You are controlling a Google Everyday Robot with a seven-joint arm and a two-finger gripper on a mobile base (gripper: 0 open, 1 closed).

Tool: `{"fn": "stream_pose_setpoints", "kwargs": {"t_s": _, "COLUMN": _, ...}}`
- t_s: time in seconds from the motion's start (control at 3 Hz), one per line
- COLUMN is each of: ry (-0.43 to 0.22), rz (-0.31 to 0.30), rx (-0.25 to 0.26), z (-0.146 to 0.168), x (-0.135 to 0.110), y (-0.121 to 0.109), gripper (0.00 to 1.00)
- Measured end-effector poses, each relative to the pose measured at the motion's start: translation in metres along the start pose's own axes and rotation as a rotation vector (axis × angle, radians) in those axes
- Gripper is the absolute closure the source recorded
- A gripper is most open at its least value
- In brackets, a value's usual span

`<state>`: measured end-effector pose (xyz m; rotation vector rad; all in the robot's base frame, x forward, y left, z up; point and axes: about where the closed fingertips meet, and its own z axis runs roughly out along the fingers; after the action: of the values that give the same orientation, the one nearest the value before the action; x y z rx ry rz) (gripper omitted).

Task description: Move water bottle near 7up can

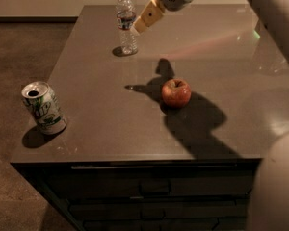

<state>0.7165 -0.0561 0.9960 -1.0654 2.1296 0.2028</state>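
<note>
Just beside the pincer (137, 28), the water bottle (126, 24)

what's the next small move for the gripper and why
Probably ease the gripper toward the water bottle to grasp it: it hangs just beside the upright bottle, not yet holding it, while the 7up can stands far off near the front edge of the table.

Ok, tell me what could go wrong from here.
The gripper hangs close beside the tall, upright bottle; a sideways bump could topple it. The can stands by the front-left edge of the table, so a careless placement could knock it off.
</note>
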Motion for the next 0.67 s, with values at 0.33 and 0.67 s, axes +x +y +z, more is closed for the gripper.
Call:
{"fn": "stream_pose_setpoints", "kwargs": {"t_s": 0.33, "ry": -0.036, "rz": 0.028, "rx": -0.009, "z": 0.029, "x": -0.022, "y": -0.010, "gripper": 0.00}}
{"fn": "stream_pose_setpoints", "kwargs": {"t_s": 0.67, "ry": -0.061, "rz": 0.062, "rx": -0.032, "z": 0.058, "x": -0.042, "y": -0.015, "gripper": 0.00}}
